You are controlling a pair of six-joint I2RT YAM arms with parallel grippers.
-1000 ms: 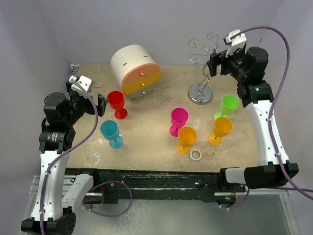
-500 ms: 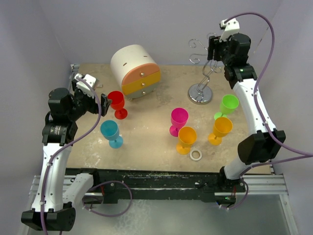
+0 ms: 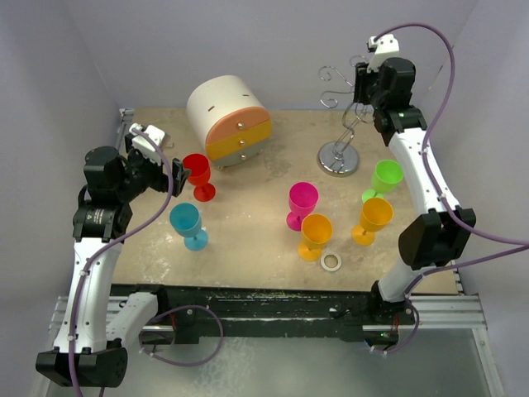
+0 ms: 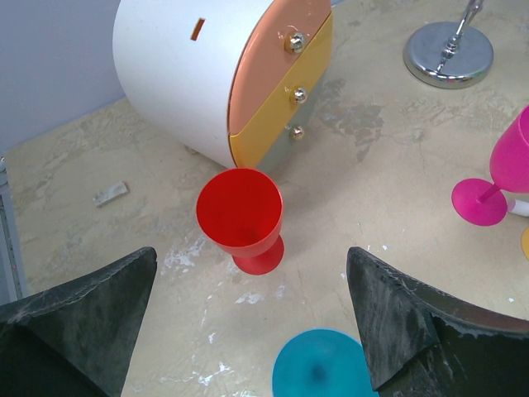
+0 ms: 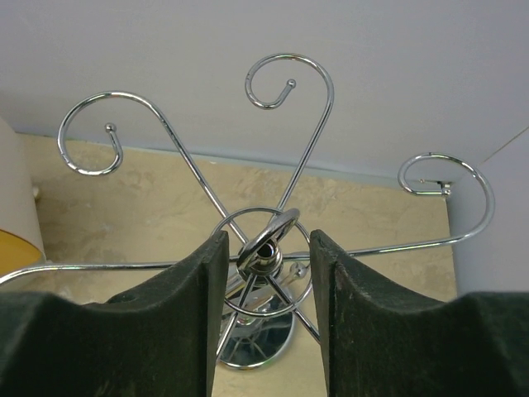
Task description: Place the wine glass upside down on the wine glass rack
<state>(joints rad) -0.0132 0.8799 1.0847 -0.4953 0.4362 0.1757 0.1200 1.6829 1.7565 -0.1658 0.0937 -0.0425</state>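
Six glossy plastic wine glasses point(image 3: 302, 198) stand upright on the mottled beige worktop point(image 3: 256, 248), the red wine glass point(image 4: 240, 217) beneath my left gripper point(image 4: 250, 258), spread wide, empty. My right gripper point(image 5: 267, 240), narrowly parted, straddles the top ring of the curly chrome-wire wine glass rack point(image 3: 339, 158), far right, clamping nothing.

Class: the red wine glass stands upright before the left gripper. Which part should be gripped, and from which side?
Probably the bowl of the red wine glass, approached level from the near side, where the open left gripper faces it. It stands upright, and the drawer box crowds its far side.
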